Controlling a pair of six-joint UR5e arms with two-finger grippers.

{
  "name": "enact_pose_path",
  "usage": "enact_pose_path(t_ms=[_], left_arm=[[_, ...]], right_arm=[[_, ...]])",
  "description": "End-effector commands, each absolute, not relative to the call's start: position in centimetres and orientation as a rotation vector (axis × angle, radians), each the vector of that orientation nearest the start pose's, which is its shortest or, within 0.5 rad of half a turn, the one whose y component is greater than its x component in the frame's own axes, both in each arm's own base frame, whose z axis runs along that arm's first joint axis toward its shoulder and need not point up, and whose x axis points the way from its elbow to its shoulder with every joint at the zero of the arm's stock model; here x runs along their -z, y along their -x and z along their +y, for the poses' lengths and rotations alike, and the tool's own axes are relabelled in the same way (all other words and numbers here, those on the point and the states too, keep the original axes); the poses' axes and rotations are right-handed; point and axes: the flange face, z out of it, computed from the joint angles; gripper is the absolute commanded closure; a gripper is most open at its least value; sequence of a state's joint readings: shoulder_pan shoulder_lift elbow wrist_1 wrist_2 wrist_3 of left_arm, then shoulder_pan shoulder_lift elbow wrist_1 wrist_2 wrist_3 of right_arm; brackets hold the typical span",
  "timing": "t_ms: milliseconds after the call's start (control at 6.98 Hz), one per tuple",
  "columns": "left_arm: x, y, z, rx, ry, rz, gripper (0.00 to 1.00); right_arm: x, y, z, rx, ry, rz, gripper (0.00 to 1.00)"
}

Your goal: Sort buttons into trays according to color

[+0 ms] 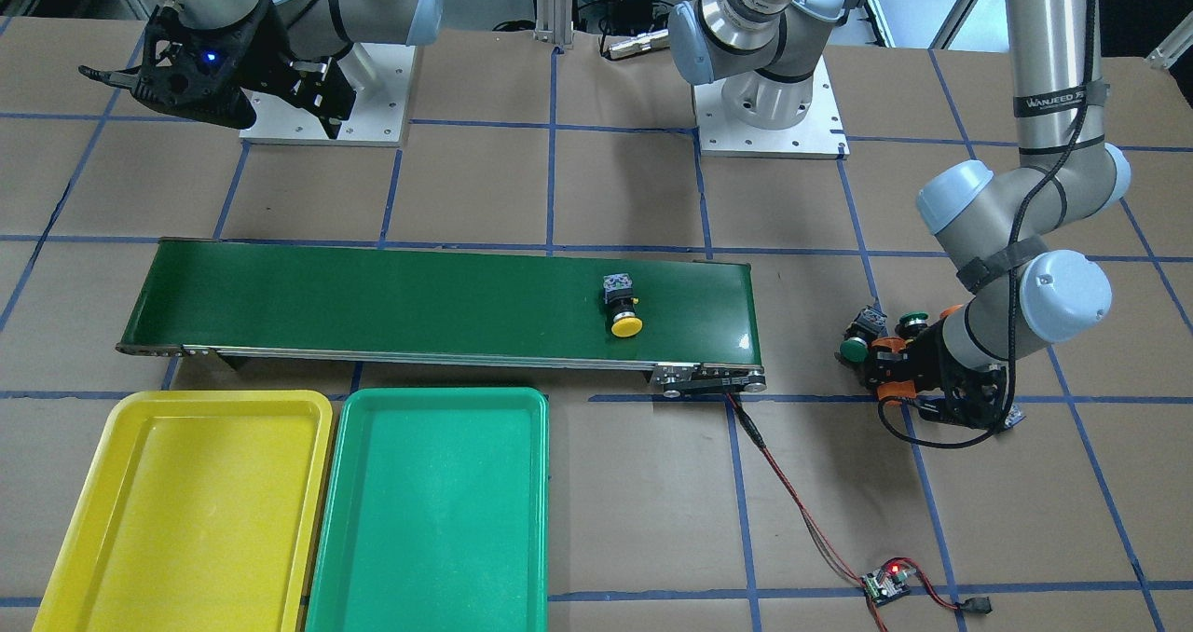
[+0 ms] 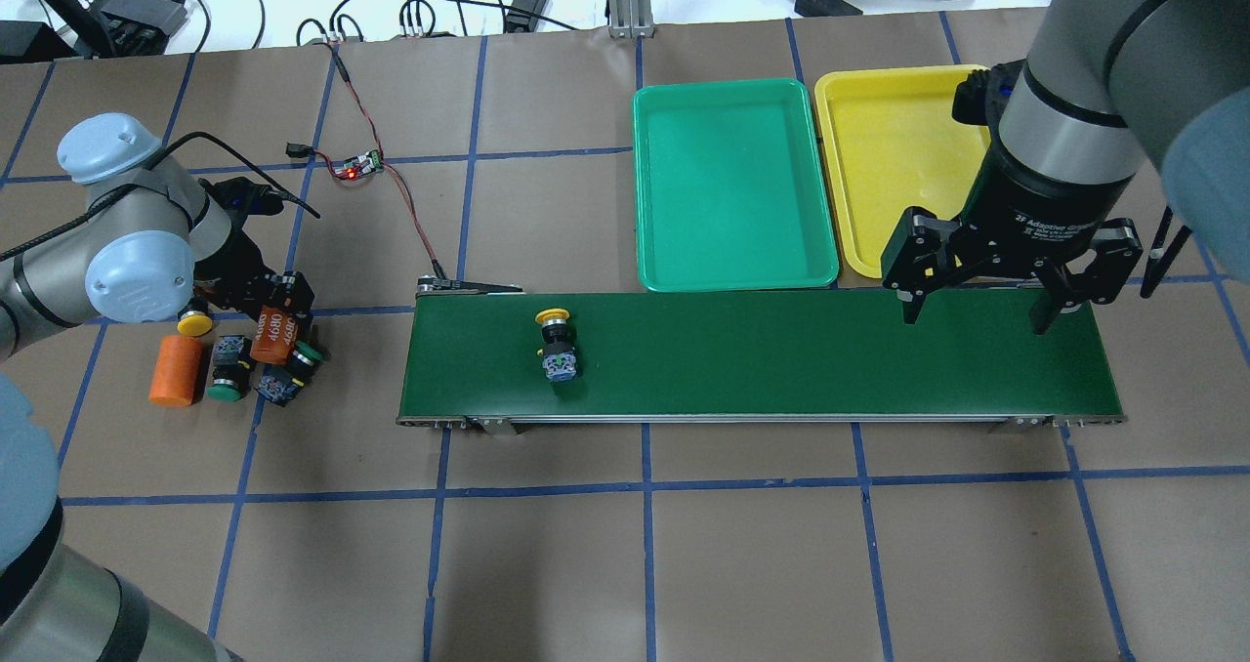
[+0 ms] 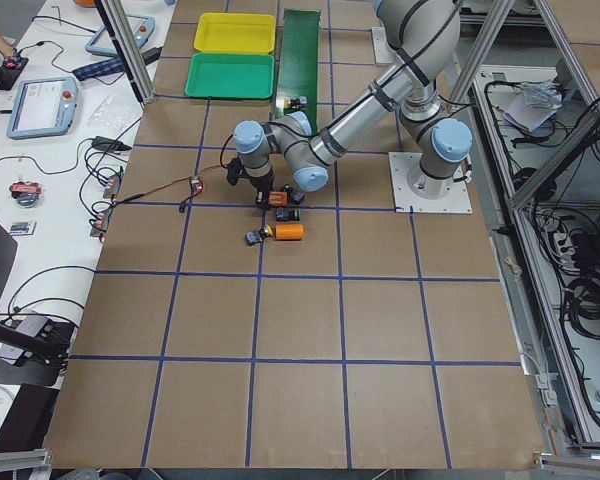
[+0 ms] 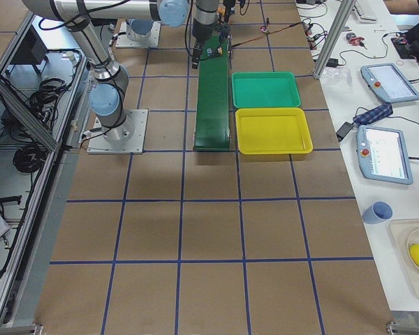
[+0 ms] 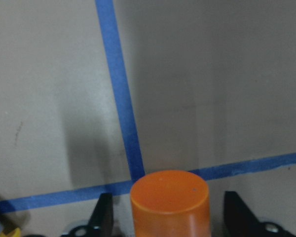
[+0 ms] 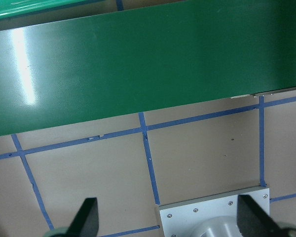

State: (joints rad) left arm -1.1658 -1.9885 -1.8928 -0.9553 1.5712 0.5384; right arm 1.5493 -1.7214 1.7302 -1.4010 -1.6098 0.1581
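One yellow button (image 2: 557,335) lies on its side on the dark-green conveyor belt (image 2: 781,354), toward its left end. Another yellow button (image 2: 195,323) and two green buttons (image 2: 227,379) (image 2: 298,364) lie on the table by my left gripper (image 2: 271,322). That gripper is open and low, its fingers either side of an orange cylinder marked 4680 (image 5: 170,202), with gaps showing. My right gripper (image 2: 977,301) hangs open and empty above the belt's right end. The green tray (image 2: 732,184) and the yellow tray (image 2: 879,154) sit side by side beyond the belt, both empty.
A second orange cylinder (image 2: 176,369) lies left of the buttons. A small circuit board with a red light (image 2: 356,166) is wired to the belt's left end. The arms' base plates (image 1: 769,110) stand on the robot's side of the belt.
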Motion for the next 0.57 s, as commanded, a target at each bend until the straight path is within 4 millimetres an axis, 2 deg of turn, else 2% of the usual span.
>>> enact_pose_path(t_ms=[0, 143, 287, 430], left_arm=[[-21.1, -8.3, -55.9, -0.178, -0.256, 3.189, 1.00], [-25.1, -5.4, -56.3, -0.192, -0.329, 3.235, 1.00], [-28.6, 1.3, -56.0, -0.204, -0.667, 3.197, 1.00], [-29.3, 7.7, -54.2, -0.204, -0.971, 3.114, 1.00]], right_arm=[[-46.4, -12.1, -41.5, -0.247, -0.280, 3.166, 0.00], [-46.4, -12.1, -41.8, -0.223, -0.264, 3.162, 0.00], [-46.2, -12.2, -41.9, -0.223, -0.264, 3.158, 0.00], [-46.1, -12.2, -41.9, -0.228, -0.262, 3.158, 0.00]])
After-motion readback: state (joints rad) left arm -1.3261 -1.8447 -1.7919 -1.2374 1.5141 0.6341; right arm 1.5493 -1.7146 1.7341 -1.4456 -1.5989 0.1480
